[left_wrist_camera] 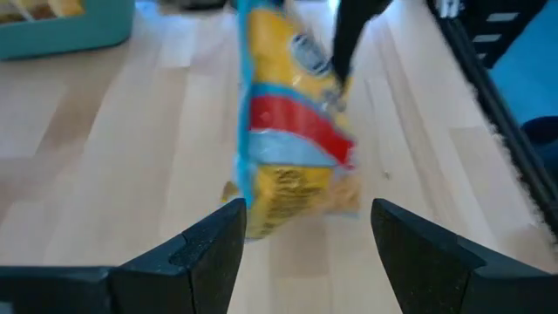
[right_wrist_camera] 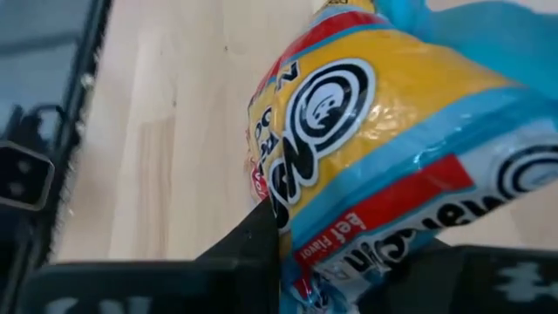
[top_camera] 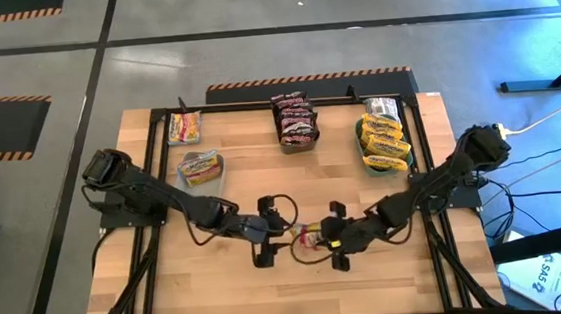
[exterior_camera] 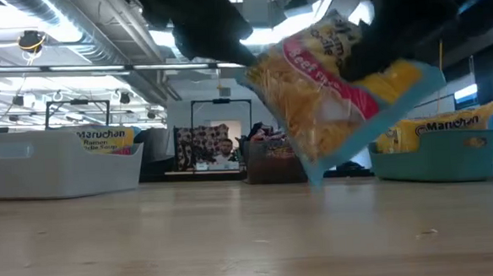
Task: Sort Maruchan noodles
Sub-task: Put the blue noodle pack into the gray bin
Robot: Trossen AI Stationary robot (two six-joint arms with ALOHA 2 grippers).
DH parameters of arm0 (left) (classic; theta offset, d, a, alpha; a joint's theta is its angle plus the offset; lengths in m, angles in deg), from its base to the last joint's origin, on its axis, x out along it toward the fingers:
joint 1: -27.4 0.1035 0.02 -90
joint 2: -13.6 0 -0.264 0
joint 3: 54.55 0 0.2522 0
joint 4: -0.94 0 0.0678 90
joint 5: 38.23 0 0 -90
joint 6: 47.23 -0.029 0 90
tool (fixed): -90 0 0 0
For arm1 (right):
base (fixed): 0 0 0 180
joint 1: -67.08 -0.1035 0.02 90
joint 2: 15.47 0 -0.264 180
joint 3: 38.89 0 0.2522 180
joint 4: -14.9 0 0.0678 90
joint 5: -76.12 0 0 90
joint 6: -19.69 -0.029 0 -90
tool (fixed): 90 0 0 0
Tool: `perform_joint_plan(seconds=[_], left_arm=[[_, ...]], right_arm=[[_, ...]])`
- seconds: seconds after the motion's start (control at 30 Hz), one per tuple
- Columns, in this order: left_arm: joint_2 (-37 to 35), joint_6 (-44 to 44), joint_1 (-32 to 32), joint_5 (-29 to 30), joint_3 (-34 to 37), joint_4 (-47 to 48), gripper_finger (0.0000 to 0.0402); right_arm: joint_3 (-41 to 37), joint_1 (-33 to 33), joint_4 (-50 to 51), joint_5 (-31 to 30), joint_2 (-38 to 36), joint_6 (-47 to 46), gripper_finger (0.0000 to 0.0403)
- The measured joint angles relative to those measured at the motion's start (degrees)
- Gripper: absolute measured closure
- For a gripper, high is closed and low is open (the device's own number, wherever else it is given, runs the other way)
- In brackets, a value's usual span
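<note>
I see the right gripper [top_camera: 333, 241] clamped on a yellow Maruchan packet [exterior_camera: 333, 91], holding it clear of the wooden table [top_camera: 271, 288]; in the low view the packet hangs tilted above the boards. The left gripper [top_camera: 270, 240] sits just beside that packet, on the side away from the right arm, its fingers [left_wrist_camera: 205, 253] part open with the packet in view between them. Taking the packet as my landmark: beyond it toward the far edge stands a dark bin [top_camera: 296, 124] of dark packets, off to the right arm's side a teal bin [top_camera: 384, 141] of yellow packets, and to the left arm's side a pale bin [top_camera: 201, 169] holding one packet. Another packet [top_camera: 184, 127] lies past the pale bin.
</note>
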Motion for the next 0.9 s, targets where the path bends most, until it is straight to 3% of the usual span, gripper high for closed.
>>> perform_joint_plan(seconds=[0.23, 0.57, 0.9], left_arm=[[0.0, -0.7, 0.8, 2.4, 0.0, -1.4, 0.0159], [-0.3, -0.6, 2.1, 1.3, 0.0, -4.6, 0.0155], [1.5, 3.1, 7.0, -12.4, 0.0, -8.2, 0.0108]], right_arm=[[7.7, 1.0, 12.7, 0.0, 0.1, 6.6, 0.032], [8.2, 0.9, 14.3, 0.5, 0.1, 9.2, 0.032], [8.2, 0.9, 11.5, -0.8, 0.1, 13.0, 0.032]])
